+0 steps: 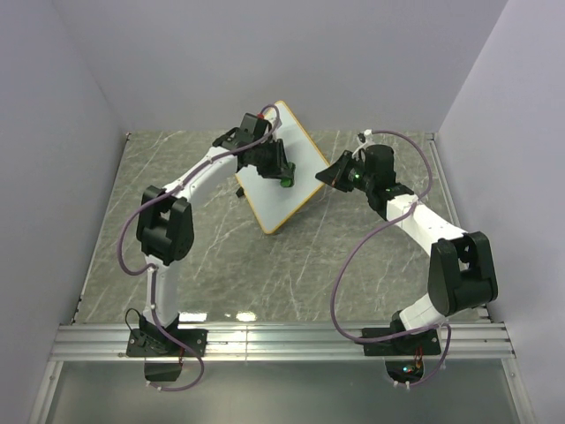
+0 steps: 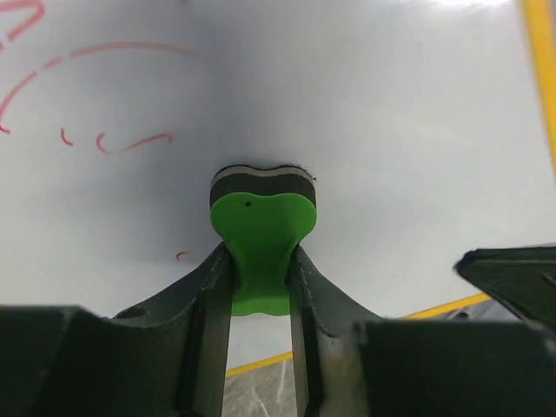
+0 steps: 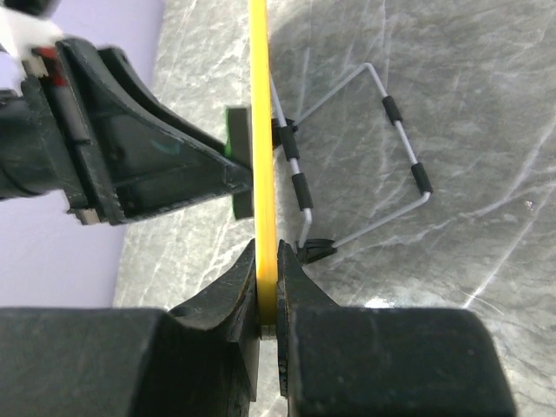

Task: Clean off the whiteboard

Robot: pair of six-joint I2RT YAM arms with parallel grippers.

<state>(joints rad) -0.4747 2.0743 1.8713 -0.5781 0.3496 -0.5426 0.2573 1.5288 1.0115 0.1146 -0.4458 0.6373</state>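
Observation:
The whiteboard (image 1: pixel 296 163) stands tilted on its wire stand (image 3: pixel 382 148) at the back middle of the table. Its yellow rim (image 3: pixel 261 130) is pinched between the jaws of my right gripper (image 3: pixel 268 261), which is shut on the board's right edge (image 1: pixel 322 181). My left gripper (image 2: pixel 261 278) is shut on a green eraser (image 2: pixel 261 239), whose dark felt pad presses against the white surface (image 2: pixel 391 130). Faint red scribbles (image 2: pixel 104 87) remain at the upper left of the left wrist view. From above, the eraser (image 1: pixel 287 181) shows near the board's middle.
The grey marble tabletop (image 1: pixel 221 256) is enclosed by pale walls at the back and both sides. An aluminium rail (image 1: pixel 282 337) carries the arm bases along the near edge. The left arm's fingers (image 3: pixel 148 165) show across the board in the right wrist view.

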